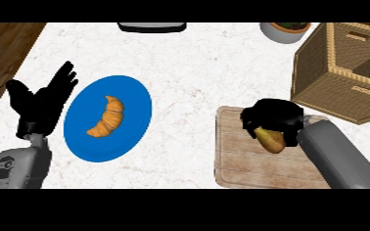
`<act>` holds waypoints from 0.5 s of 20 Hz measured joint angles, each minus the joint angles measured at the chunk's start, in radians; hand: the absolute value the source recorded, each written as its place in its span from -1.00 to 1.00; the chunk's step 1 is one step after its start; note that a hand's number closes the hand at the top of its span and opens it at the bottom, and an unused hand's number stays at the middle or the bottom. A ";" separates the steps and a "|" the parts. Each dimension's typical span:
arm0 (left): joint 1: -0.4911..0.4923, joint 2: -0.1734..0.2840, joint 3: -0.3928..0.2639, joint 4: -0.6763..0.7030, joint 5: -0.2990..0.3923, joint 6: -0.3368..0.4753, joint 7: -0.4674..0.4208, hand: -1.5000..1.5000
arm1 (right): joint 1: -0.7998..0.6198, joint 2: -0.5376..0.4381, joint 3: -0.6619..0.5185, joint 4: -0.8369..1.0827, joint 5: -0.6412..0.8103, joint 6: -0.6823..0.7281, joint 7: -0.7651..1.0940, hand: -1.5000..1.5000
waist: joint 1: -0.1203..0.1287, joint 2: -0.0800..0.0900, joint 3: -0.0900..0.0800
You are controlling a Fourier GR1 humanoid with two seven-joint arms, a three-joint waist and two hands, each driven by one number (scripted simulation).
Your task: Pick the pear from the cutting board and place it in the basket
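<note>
Start at the left edge: your left hand (43, 100) rests there, fingers straight and spread, pointing away, holding nothing. Just beside it on the white marbled worktop (195, 73) lies the blue plate (133, 95), and on that plate, a croissant (107, 117). Move across to the wooden cutting board (249, 169) at the near right. Look there: your right hand (278, 117) sits over its far part, fingers curled down and round the pear (271, 140). The pear's yellow-brown body pokes out below the fingers on the near side, its upper part hidden under the hand. You can't tell whether it is off the board or touching it. Right of the board, farther back, stands the woven basket (325, 78), apart from the hand. At the far edge you see a dark tray-like object (151, 27) and a grey pot (285, 32).
</note>
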 measured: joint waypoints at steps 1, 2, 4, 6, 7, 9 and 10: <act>0.006 -0.007 -0.006 -0.013 -0.006 0.005 0.004 0.00 | 0.002 0.001 -0.003 0.000 0.009 -0.003 -0.009 1.00 | 0.001 0.000 0.000; 0.004 -0.005 -0.001 -0.007 -0.002 -0.002 0.002 0.00 | 0.004 0.007 -0.007 0.013 0.019 -0.020 -0.016 1.00 | 0.001 -0.002 -0.002; 0.015 -0.002 0.001 -0.028 -0.001 -0.003 0.014 0.00 | 0.015 0.019 -0.015 -0.002 0.028 -0.009 0.010 1.00 | 0.000 -0.004 -0.003; 0.017 0.004 0.009 -0.022 -0.001 -0.001 0.016 0.00 | 0.044 0.059 -0.049 -0.020 0.023 0.007 0.121 1.00 | -0.016 -0.010 -0.008; 0.022 0.009 0.017 -0.021 0.003 -0.001 0.018 0.00 | 0.061 0.081 -0.076 -0.025 0.015 0.011 0.184 1.00 | -0.025 -0.015 -0.011; 0.034 0.012 0.029 -0.021 0.002 0.008 0.017 0.00 | 0.103 0.126 -0.141 -0.034 -0.010 0.005 0.305 1.00 | -0.056 -0.026 -0.016; 0.040 0.015 0.035 -0.019 0.003 0.009 0.015 0.00 | 0.125 0.150 -0.170 -0.039 -0.018 -0.002 0.367 1.00 | -0.067 -0.030 -0.019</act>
